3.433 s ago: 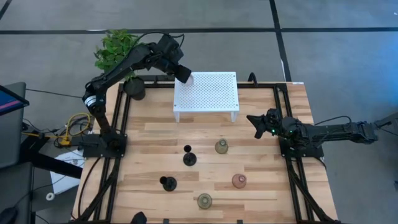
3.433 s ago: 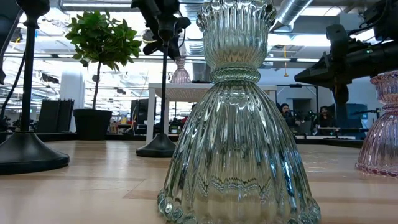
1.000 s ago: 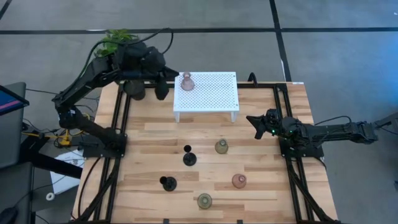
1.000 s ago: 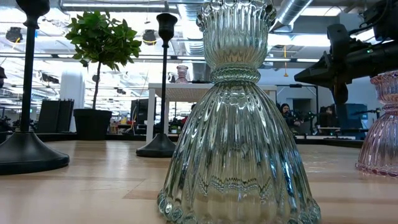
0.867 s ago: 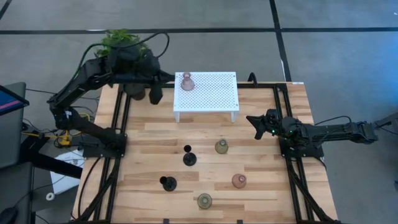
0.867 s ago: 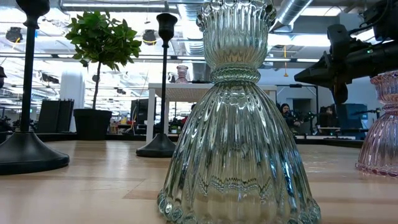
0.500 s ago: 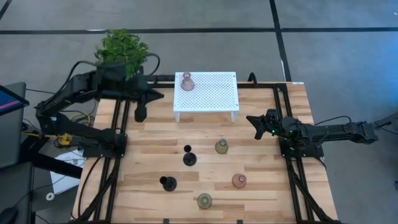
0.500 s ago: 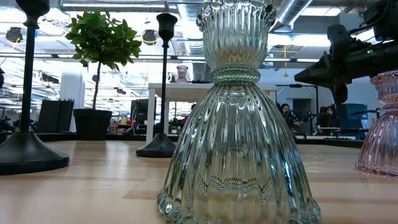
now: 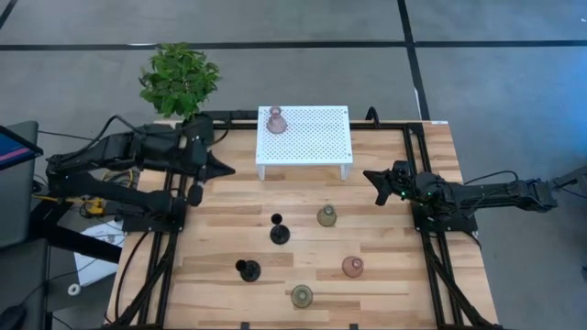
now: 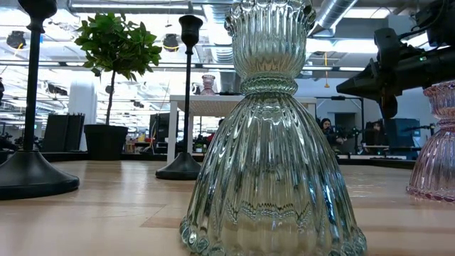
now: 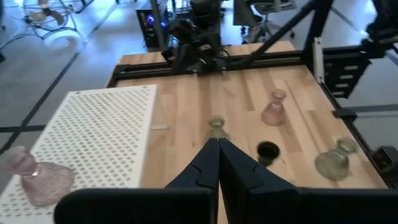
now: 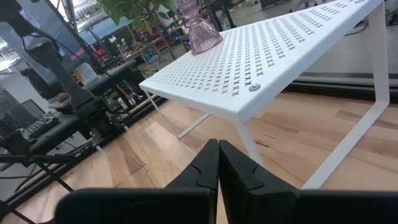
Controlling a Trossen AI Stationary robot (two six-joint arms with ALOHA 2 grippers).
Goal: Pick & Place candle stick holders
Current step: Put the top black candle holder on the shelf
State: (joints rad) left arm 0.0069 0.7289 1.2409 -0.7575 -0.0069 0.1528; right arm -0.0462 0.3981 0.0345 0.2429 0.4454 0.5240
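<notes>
One pink holder [image 9: 274, 119] stands on its base at the far left corner of the white perforated stand [image 9: 312, 137]; it also shows in the left wrist view [image 11: 36, 178] and the right wrist view [image 12: 202, 28]. On the table stand two olive holders [image 9: 326, 216] [image 9: 301, 296], two black holders [image 9: 279, 231] [image 9: 247, 269] and a second pink holder [image 9: 353, 267]. My left gripper [image 9: 227, 169] is shut and empty at the table's left side, near the stand's left end. My right gripper [image 9: 371, 176] is shut and empty, right of the stand.
A potted green plant [image 9: 181, 78] stands at the table's far left corner. Black frame rails [image 9: 174, 247] run along the table's left and right sides. In the low view an olive glass holder [image 10: 270, 142] fills the foreground.
My left gripper has drawn back from the stand's far left corner, toward the table's left and near edges, as the arm folds in. The pink holder stays upright on the stand.
</notes>
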